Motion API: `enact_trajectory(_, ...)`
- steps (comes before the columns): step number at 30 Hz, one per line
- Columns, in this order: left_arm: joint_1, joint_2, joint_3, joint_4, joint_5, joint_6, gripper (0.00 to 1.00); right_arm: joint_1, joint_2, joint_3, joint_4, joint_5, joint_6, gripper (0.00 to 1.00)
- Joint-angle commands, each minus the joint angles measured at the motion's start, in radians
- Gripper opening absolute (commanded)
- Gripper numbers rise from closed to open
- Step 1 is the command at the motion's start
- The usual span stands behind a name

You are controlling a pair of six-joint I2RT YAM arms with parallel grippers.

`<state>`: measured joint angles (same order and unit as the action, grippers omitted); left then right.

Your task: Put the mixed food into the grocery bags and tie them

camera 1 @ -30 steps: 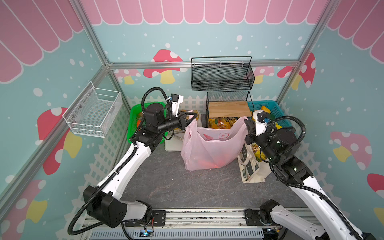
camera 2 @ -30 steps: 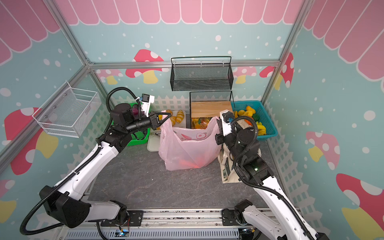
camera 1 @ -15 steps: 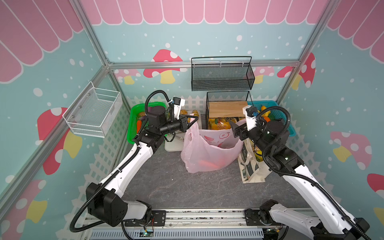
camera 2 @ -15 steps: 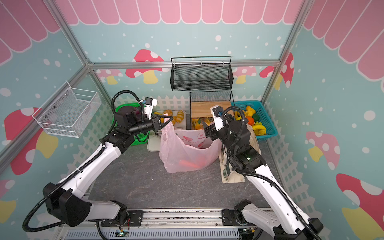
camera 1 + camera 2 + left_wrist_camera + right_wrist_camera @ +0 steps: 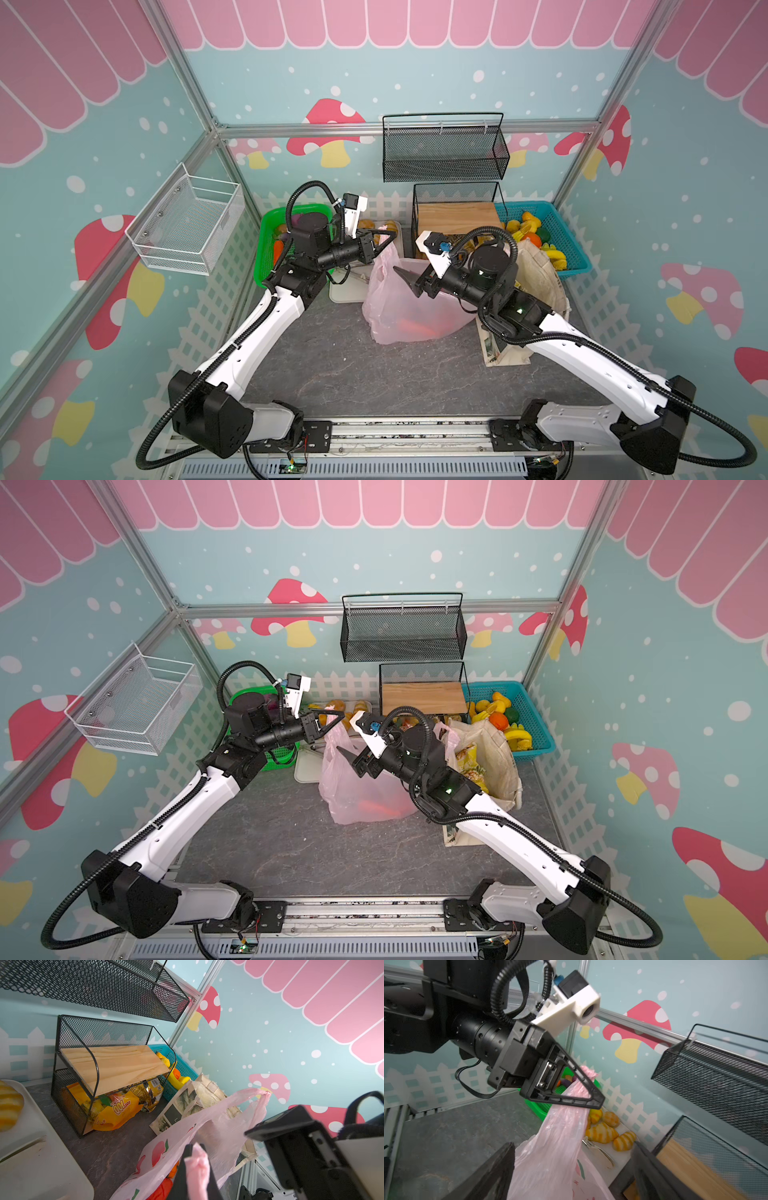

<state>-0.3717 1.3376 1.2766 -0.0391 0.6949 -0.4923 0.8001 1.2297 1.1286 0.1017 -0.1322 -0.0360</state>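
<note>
Roughly mid-table, on the grey tabletop point(image 5: 353, 374), the pink plastic bag point(image 5: 409, 309) stands mouth up, with the cream canvas tote point(image 5: 540, 270) just beside it on the right. The left gripper point(image 5: 391, 239) is clamped on one bunched handle of the pink bag, lifting it. The right gripper point(image 5: 409, 281) hangs over the bag's mouth, jaws spread wide, grasping nothing. Through the film at the bag's bottom shows orange and red food point(image 5: 415, 326); a yellow chip bag point(image 5: 469, 766) sits in the tote.
</note>
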Motion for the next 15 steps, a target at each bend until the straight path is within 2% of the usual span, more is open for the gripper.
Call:
enact_trajectory(1,-0.018,-0.046,-0.017,0.028,-0.015,-0.034,0.0,0.002,0.016,-0.086,0.233,-0.104,0.08,0.89)
enact_trajectory(6,-0.034,-0.073,-0.026,0.024,-0.034,-0.048,0.0,0.002,0.067,-0.161,0.421,-0.121,0.153,0.91)
enact_trajectory(8,-0.066,-0.079,-0.031,0.024,-0.041,-0.046,0.0,0.002,0.083,-0.187,0.491,-0.132,0.175,0.91)
enact_trajectory(15,-0.091,-0.065,-0.028,0.024,-0.04,-0.062,0.0,0.002,0.129,-0.235,0.646,-0.147,0.202,0.91)
